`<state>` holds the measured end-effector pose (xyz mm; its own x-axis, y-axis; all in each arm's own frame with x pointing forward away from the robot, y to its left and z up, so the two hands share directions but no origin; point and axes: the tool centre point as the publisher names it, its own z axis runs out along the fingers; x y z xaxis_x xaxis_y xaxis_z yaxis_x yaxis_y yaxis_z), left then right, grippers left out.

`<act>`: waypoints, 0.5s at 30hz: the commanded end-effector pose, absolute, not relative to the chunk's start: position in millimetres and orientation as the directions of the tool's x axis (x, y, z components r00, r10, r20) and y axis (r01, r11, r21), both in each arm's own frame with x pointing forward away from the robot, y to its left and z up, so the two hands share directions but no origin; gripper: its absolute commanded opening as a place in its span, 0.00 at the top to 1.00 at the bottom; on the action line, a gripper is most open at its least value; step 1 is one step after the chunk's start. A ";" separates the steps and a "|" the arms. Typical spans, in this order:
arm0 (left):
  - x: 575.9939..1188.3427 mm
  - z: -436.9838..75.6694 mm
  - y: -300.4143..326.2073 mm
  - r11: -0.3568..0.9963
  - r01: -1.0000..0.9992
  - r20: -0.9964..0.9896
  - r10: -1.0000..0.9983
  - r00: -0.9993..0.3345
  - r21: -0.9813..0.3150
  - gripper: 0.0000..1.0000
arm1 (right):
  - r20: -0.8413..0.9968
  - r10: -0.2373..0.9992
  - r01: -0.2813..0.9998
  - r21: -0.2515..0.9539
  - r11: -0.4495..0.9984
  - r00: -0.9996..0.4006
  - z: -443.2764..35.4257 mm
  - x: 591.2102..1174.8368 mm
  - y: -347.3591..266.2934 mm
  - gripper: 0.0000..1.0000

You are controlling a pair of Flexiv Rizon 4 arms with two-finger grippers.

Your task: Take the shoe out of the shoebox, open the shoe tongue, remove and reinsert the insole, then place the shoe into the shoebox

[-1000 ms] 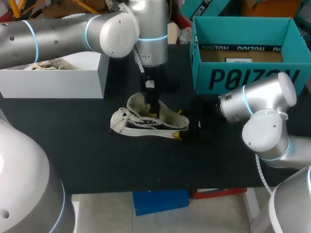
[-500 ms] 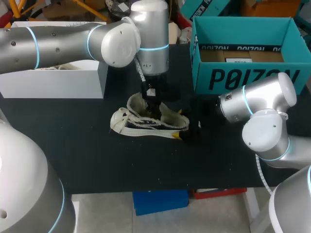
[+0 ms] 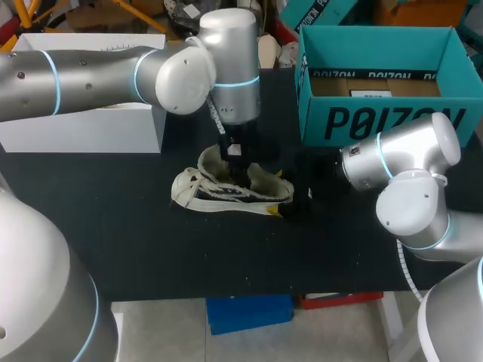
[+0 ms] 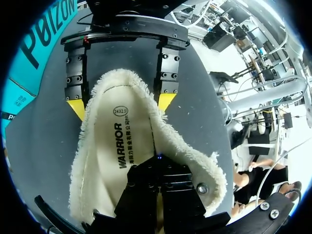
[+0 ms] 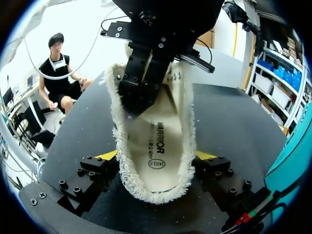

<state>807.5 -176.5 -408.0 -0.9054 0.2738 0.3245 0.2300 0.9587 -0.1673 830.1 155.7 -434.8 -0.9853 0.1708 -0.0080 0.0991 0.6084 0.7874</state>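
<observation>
Shoe (image 3: pixel 226 192) — apart from shoebox (image 3: pixel 377 121) | right end effector (image 5: pixel 157 156) clamps heel (image 5: pixel 156 187) | left end effector (image 4: pixel 158 168) closed inside

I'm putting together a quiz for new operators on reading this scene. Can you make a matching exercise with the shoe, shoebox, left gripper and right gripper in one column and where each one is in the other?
Things:
1. shoe
2. shoebox
3. left gripper
4. right gripper

Places:
A. at the shoe's heel, its fingers against it from both sides
B. lying in the middle of the black table
C. standing at the table's far right, open on top
D. reaching down into the shoe's opening

Pairs: 1-B, 2-C, 3-D, 4-A
</observation>
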 end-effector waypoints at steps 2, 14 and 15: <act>803.5 -411.1 -173.2 0.959 0.223 0.306 0.268 -0.914 -0.174 1.00 | -0.008 0.172 0.101 0.787 0.608 -0.985 -435.5 829.8 154.6 1.00; 801.1 -413.9 -172.3 0.954 0.251 0.284 0.288 -0.914 -0.162 0.55 | -0.008 0.172 0.101 0.787 0.608 -0.985 -435.5 829.8 154.6 1.00; 801.6 -415.2 -171.5 0.956 0.255 0.281 0.288 -0.915 -0.147 0.55 | -0.008 0.172 0.101 0.787 0.608 -0.985 -435.5 829.8 154.6 1.00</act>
<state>808.2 -172.6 -411.8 -0.9132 0.2890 0.2874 0.2506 0.9542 -0.1632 829.6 156.2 -434.5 -0.9854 0.1698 -0.0082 0.0983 0.6081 0.7877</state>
